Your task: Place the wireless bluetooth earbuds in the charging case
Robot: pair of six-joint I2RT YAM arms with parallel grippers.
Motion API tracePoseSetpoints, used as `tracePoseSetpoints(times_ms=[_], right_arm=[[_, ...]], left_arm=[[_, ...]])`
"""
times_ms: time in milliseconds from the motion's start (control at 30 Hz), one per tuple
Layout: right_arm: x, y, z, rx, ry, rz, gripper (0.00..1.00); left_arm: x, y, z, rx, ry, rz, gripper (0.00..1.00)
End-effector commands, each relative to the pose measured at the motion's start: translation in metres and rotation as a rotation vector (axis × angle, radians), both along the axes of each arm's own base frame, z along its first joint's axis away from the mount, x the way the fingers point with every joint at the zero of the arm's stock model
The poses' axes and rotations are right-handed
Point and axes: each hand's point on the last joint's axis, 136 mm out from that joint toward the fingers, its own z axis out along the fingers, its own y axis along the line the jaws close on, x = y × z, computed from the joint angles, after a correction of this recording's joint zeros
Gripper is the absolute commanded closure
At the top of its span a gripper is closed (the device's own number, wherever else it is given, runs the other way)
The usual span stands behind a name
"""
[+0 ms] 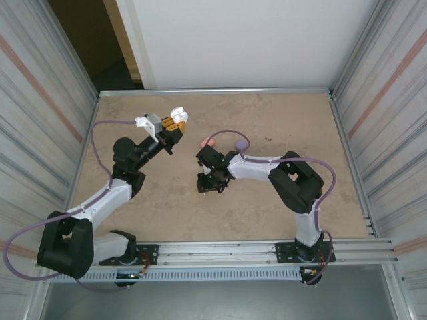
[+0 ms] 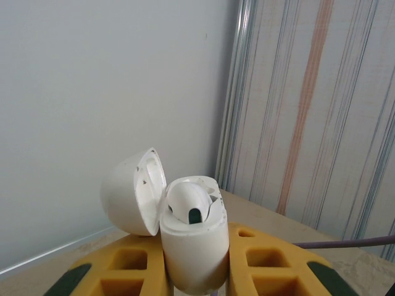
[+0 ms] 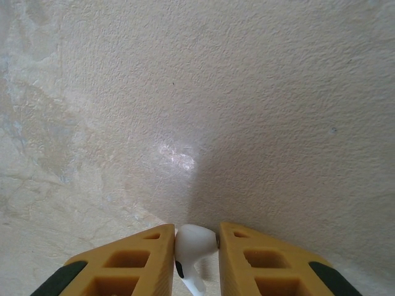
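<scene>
1. Earbud (image 3: pixel 195 242), a white one, is pinched in the right claw (image 3: pixel 196 262), over the bench (image 3: pixel 247 92).
2. Left claw (image 2: pixel 194 274) clamps the open charging case (image 2: pixel 191 253) with a seated bud (image 2: pixel 187 202) inside; I'd say the pinched one's not in yet.

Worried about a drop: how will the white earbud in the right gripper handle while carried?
The white earbud looks glossy and rounded, so it may slip or twist in the right gripper. Pinched at the bulb with its stem free, it could pivot. It seems tiny and rigid, so probably very light.
</scene>
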Motion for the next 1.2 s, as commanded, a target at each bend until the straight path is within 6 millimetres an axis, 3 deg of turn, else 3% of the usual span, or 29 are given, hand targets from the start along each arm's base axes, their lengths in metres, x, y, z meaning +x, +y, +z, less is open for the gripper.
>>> tracePoseSetpoints(times_ms=[0,467,667,933,1167], right_arm=[[-0.005,0.004,-0.008,-0.01,0.023,0.018,0.77],[-0.002,0.002,0.003,0.002,-0.007,0.022,0.8],[0.005,-0.004,0.023,0.022,-0.053,0.006,0.8],[0.026,-0.028,0.075,0.079,-0.167,-0.057,0.8],[0.049,-0.063,0.142,0.152,-0.336,-0.155,0.8]], left_arm=[[-0.002,0.006,0.012,-0.009,-0.039,0.023,1.0],[-0.001,0.007,0.012,-0.01,-0.039,0.022,1.0],[0.0,0.006,0.01,-0.01,-0.034,0.022,1.0],[0.002,0.003,0.009,-0.02,-0.035,0.005,1.0],[-0.001,-0.001,0.01,-0.039,-0.073,-0.024,1.0]])
